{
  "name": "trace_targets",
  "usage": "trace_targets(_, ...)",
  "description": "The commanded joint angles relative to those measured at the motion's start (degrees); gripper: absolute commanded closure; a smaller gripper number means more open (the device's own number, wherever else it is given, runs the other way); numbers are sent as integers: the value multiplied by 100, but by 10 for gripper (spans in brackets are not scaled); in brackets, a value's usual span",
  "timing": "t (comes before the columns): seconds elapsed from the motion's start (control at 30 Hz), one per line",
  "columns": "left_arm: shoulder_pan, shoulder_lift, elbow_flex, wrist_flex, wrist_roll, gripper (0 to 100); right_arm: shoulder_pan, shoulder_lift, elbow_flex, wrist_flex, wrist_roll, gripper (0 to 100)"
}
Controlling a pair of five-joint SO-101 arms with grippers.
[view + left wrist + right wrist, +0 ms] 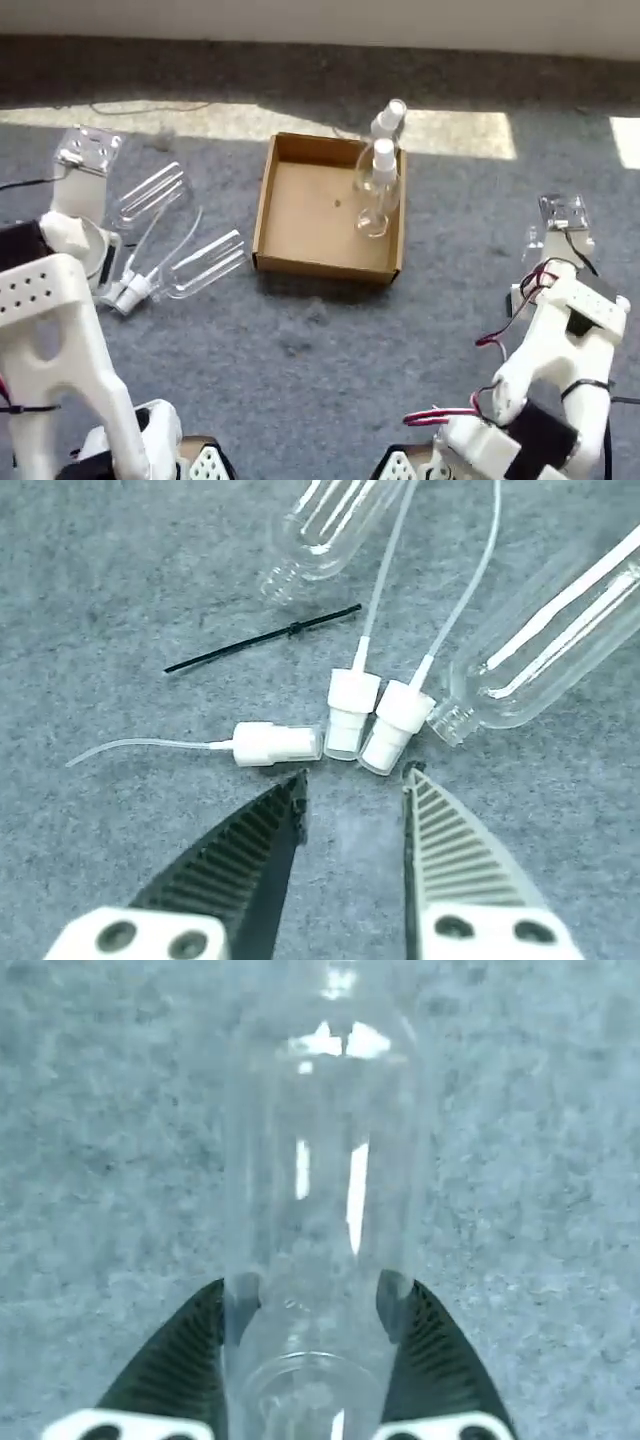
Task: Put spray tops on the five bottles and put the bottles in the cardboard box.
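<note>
Left arm: left of the cardboard box (300, 265), bent down over the worktop (330, 350).
Left gripper (355, 773): partly open and holding nothing, its tips just short of three loose spray tops (345, 715).
Right arm: right of the box, angled low.
Right gripper (312, 1290): closed on a clear bottle (320, 1160), jaws pressing on both sides.
Capped bottles (380, 185): two, inside the box at its right wall.
Open-necked bottles (540, 650): two, lying left of the box beside the tops.
Cable tie (265, 640): black, lying near the tops.
</note>
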Motion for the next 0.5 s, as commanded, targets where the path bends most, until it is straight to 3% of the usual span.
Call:
trace_targets(0.0,286,-927,1130,-607,53,842,92,576,-40,-268,132,988)
trace_targets(0.17,488,-1288,1982,-1152,448,842,92,1051,-40,-268,404,966)
trace_targets(0.47,734,-1323,2712,-1723,1292,843,207,1068,-57,110,404,719)
